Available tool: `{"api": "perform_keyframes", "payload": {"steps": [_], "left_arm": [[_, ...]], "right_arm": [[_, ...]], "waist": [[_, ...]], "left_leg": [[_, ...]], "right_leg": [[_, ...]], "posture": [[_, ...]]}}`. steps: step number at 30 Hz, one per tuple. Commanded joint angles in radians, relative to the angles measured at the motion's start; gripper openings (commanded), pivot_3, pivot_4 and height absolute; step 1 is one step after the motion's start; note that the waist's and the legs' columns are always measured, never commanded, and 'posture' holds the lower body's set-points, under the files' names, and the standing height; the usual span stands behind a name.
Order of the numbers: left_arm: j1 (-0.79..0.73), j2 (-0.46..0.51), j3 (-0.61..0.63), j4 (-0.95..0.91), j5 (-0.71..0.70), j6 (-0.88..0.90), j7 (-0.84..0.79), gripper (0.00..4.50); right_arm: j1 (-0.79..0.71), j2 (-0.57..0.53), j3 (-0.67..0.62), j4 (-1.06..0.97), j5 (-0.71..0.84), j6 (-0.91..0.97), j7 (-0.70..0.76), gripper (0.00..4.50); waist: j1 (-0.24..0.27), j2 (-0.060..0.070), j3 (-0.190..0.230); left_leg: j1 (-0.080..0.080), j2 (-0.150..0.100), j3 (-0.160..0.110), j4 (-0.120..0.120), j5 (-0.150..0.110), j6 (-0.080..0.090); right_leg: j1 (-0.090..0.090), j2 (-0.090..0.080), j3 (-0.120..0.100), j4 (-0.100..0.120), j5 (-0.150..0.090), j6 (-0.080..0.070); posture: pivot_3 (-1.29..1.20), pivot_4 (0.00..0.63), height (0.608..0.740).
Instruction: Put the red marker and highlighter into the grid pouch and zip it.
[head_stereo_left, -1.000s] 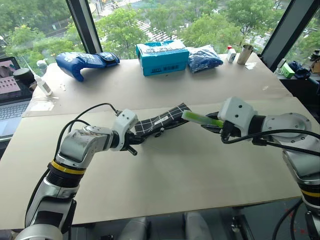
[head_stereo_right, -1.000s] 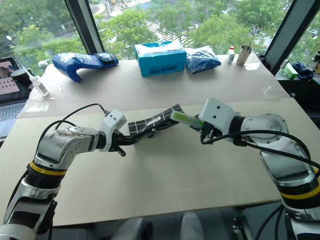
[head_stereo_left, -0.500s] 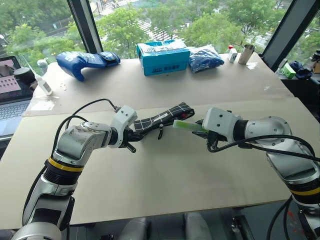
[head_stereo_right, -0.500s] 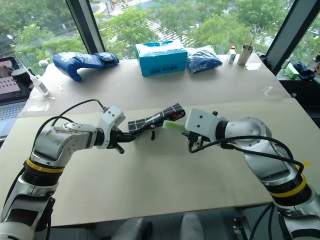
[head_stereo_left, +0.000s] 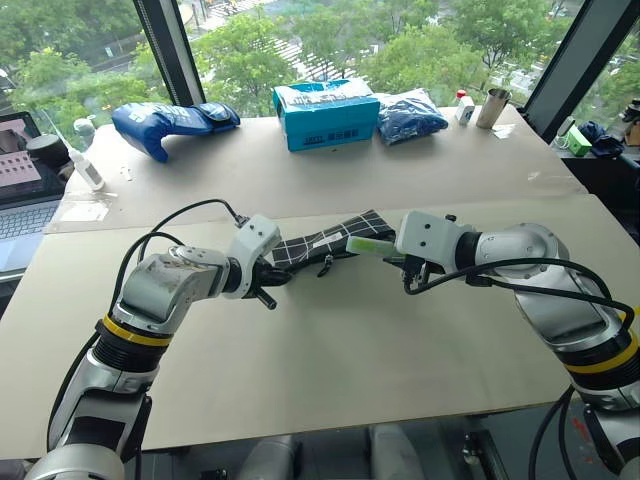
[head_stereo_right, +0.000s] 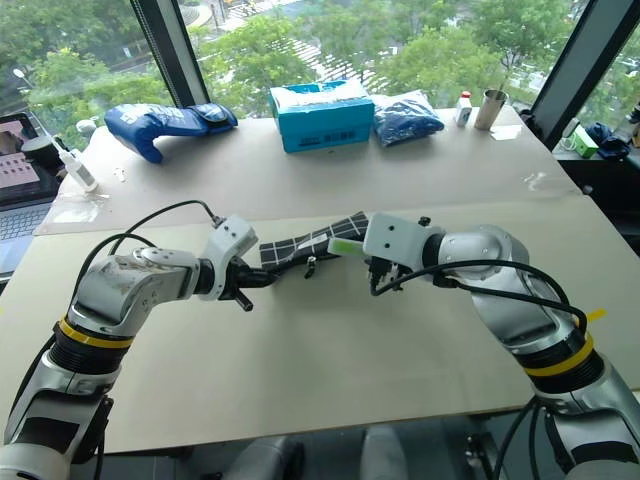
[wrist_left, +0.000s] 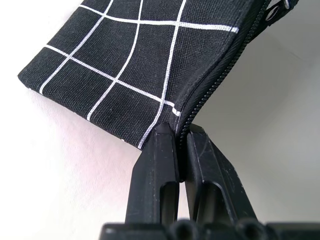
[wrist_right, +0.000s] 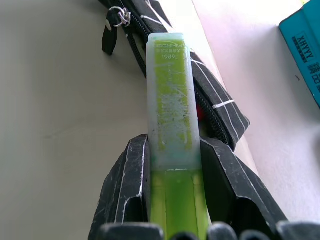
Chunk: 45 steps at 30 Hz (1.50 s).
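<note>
Head stereo looks down over table (head_stereo_left: 330, 400) — wrist views close on grid pouch (wrist_left: 125, 65).

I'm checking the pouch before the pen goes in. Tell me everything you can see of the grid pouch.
The grid pouch is flat black woven-looking fabric crossed by thin white grid lines, with a black zipper along one edge and a pull cord on a small metal ring. The left tool pinches one corner beside the zipper, holding the pouch stretched above the table. A bit of red shows inside the opening. The highlighter, clamped in the right tool, has its tip over the zipper.
</note>
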Motion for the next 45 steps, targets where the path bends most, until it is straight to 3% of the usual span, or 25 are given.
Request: {"api": "perform_keyframes", "payload": {"steps": [1,7,25,39,45], "left_arm": [[0.000,-0.003,0.024,-0.020,0.000,-0.007,0.005,0.00],[-0.001,-0.007,0.025,-0.013,-0.001,-0.010,0.006,0.00],[0.013,-0.001,0.011,-0.038,-0.002,-0.010,0.000,0.00],[0.022,-0.001,-0.012,-0.025,0.014,-0.030,-0.014,0.00],[0.016,-0.006,-0.017,-0.017,0.021,-0.035,-0.024,0.00]], "right_arm": [[0.008,-0.015,-0.064,-0.053,0.046,-0.022,0.041,1.03],[0.037,-0.027,-0.094,-0.099,0.101,-0.009,0.090,1.03],[-0.054,-0.001,-0.031,0.079,-0.040,-0.042,0.047,1.03],[-0.216,0.158,0.266,0.158,-0.383,-0.147,0.018,1.03],[-0.231,0.219,0.360,0.265,-0.534,-0.387,-0.084,1.03]], "waist": [[0.000,0.000,0.000],[0.001,0.000,0.000],[-0.001,0.000,0.000],[-0.002,0.000,0.000],[-0.005,0.000,0.000]], "left_leg": [[0.000,0.000,0.000,0.000,0.000,0.000],[0.000,0.000,0.000,0.000,0.000,0.000],[0.000,0.000,0.001,0.000,0.000,0.000],[-0.005,0.001,0.002,0.001,0.000,0.000],[-0.012,0.001,0.005,0.003,0.001,-0.003]], "right_leg": [[0.000,0.000,0.000,0.000,0.000,0.000],[0.000,0.000,0.000,0.000,0.000,0.000],[0.000,0.000,0.000,0.000,0.000,0.000],[-0.007,0.000,0.000,0.002,0.001,-0.002],[-0.016,0.000,-0.001,0.003,0.006,-0.004]], "posture": [[0.00,0.150,0.740],[0.00,0.150,0.740],[0.00,0.150,0.740],[0.00,0.150,0.740],[0.00,0.150,0.740]]}}
